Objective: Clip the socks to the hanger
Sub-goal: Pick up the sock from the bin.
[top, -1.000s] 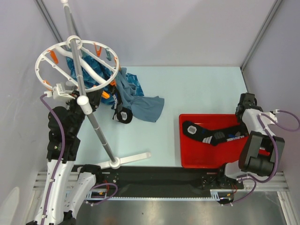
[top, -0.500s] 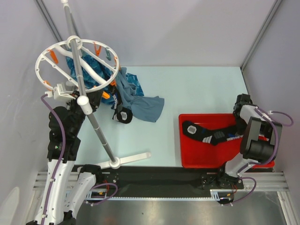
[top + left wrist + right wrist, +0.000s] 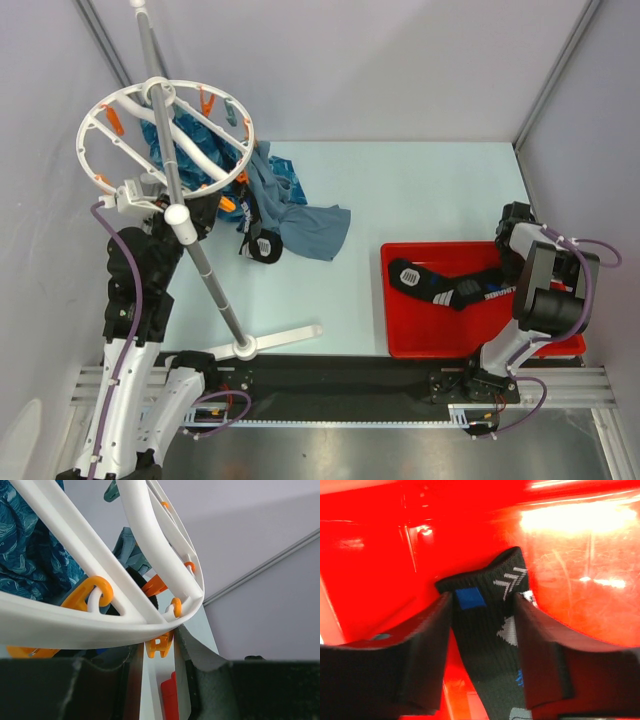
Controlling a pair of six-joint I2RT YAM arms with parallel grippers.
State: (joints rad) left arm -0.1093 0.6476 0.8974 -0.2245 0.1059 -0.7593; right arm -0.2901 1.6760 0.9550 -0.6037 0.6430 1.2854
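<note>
Centring black fabric sock [image 3: 495, 647] cuff between half-open right gripper [image 3: 482, 602] fingers before pinching, inside red plastic tray [image 3: 370, 555]; left gripper [image 3: 156, 652] clamped on white plastic hanger [image 3: 75, 625].

Bright, even overhead light; hot white glare on the red tray [image 3: 580, 520]; wrist foregrounds soft.

From above, the hanger's [image 3: 158, 92] pole runs off the top edge, and its ring covers part of the left gripper [image 3: 157, 645] beneath it (whether it actually pinches the rim, I can't make out). Well right of the hanger, the right arm [image 3: 548, 290] hides the right gripper [image 3: 482, 600] and the sock's [image 3: 445, 287] cuff. Up close, the sock's lower length is cut off and the fingers [image 3: 395, 650] are blurred.
</note>
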